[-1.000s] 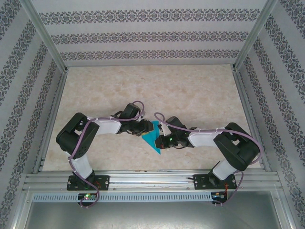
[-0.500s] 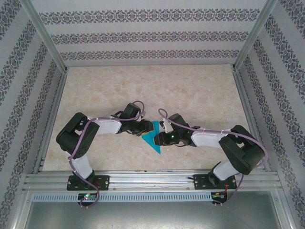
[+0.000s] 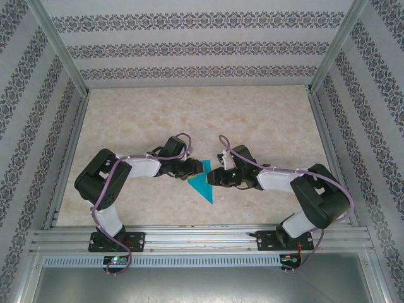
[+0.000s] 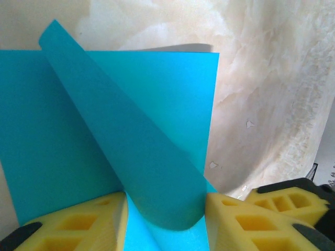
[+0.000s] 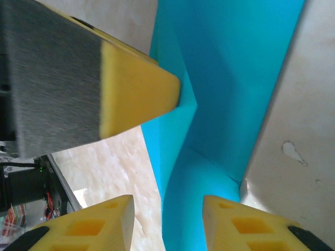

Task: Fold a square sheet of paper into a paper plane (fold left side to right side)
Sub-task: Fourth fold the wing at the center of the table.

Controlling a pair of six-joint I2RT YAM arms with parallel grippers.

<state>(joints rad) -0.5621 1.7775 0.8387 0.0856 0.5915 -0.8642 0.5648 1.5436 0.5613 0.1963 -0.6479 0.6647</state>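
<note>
Teal-blue square sheet of paper (image 3: 203,184), creased into a narrow triangle, lies on the pale marbled tabletop (image 3: 252,126), near its front edge and between my two grippers. I see the left gripper (image 4: 166,212) open, with a curled-up flap between its yellow foam pads (image 4: 78,227). The right gripper (image 5: 167,219) stands spread, with the sheet's edge lying between its jaws.
</note>
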